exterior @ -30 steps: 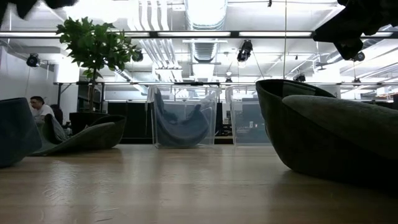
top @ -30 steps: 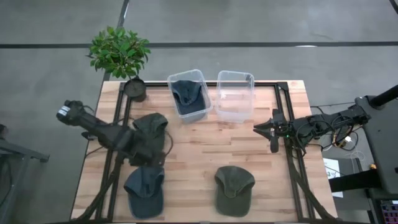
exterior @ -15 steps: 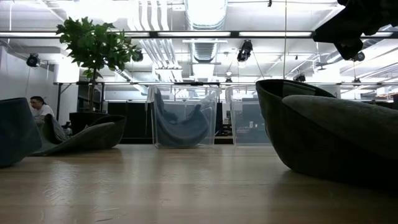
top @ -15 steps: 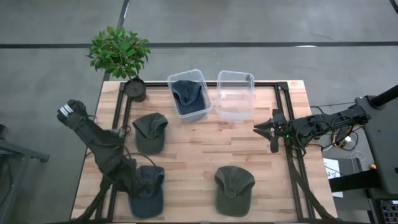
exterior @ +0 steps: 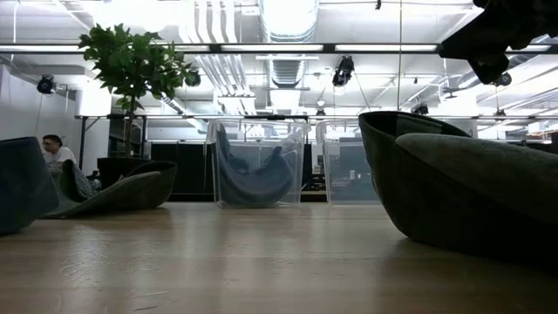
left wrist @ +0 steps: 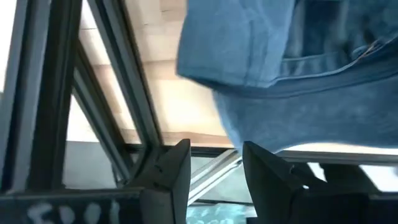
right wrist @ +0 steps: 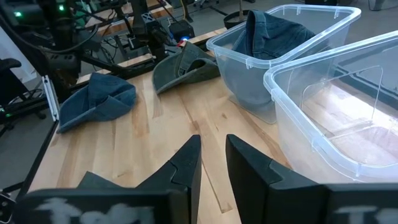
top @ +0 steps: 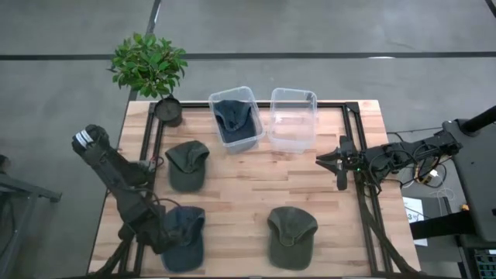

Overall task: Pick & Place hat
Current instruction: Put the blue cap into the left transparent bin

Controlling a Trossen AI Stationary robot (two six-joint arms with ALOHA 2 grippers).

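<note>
Blue hat (top: 182,236) lies lower left of surface (top: 256,178) in high view, long axis up-down frame. Left hand (top: 159,236), fingers apart, empty, sits at its left edge, so we judge left arm nearer. Right hand (top: 335,164) waits far right, fingers slightly apart.

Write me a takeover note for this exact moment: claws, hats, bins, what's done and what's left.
Left claw: open, empty, at the blue hat near the table's front-left edge.
Right claw: empty, fingers close together, waiting by the right edge, facing the bins.
Done: one blue hat sits in the left bin.
Left: right bin is empty; two green hats and the blue one remain on the table.
</note>
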